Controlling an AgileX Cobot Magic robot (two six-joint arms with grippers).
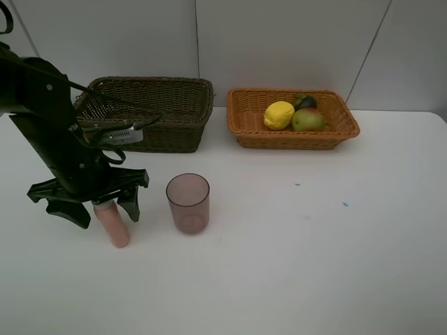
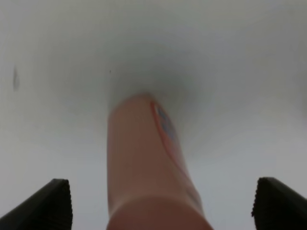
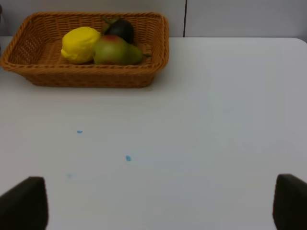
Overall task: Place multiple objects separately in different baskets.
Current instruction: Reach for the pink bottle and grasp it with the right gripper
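- The bottle (image 1: pixel 113 227) stands upright on the desk (image 1: pixel 314 244) at near left, just left of the cup (image 1: pixel 188 202). The lemon (image 1: pixel 279 115), pear (image 1: pixel 308 120) and mangosteen (image 1: pixel 304 101) lie in the orange basket (image 1: pixel 293 139), far right.
- Left pincer (image 1: pixel 105 209): jaws wide, straddling the bottle's top, not gripping.
- Centre the bottle, close squarely on its body, then lift vertically; a skewed closure would probably tip it.
- The left arm descends steeply from far left.
- Right pincer (image 3: pixel 158 206): wide, empty.
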